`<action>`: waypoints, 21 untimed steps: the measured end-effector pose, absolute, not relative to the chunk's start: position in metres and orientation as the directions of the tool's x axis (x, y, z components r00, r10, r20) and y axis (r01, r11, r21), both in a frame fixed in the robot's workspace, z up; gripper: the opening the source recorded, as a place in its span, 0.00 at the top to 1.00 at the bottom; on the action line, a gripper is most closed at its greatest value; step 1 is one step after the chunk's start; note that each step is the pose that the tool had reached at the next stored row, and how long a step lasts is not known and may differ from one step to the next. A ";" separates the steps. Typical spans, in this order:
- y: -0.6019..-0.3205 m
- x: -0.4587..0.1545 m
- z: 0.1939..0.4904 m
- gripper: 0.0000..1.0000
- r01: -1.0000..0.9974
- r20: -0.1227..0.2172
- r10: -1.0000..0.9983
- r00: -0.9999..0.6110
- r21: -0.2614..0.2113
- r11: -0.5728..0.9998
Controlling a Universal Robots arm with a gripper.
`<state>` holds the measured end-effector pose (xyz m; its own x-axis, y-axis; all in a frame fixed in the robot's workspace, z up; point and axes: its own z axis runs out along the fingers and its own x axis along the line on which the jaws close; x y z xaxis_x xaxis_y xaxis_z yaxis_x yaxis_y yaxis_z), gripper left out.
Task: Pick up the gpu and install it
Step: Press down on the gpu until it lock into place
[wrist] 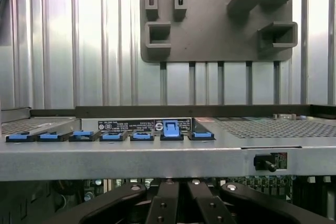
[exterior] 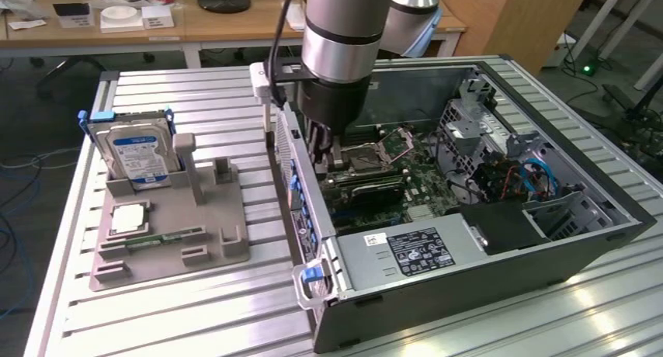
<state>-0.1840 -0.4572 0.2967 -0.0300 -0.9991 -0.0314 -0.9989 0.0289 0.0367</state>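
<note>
My end effector point(exterior: 329, 157) reaches down inside the open computer case point(exterior: 580, 240), fingers pressed together (gray parts holder point(exterior: 171, 233) sits beside it on the table point(exterior: 498, 326)).

A blue-labelled silver hard drive point(exterior: 138, 157) stands in a grey holder point(exterior: 171, 217) on the ribbed silver table point(exterior: 207, 310), beside a dark grey computer case point(exterior: 466, 217) with blue clips point(wrist: 110, 136), a green motherboard point(exterior: 399, 178) and a black gripper point(wrist: 181, 203).
</note>
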 end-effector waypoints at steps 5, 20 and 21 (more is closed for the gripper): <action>-0.457 -0.179 0.293 0.90 -0.999 -0.035 -0.999 -0.031 0.035 0.029; -0.457 -0.138 0.290 0.90 -0.999 -0.032 -0.999 -0.030 0.033 0.029; -0.457 -0.135 0.289 0.90 -0.999 -0.032 -0.999 -0.030 0.033 0.029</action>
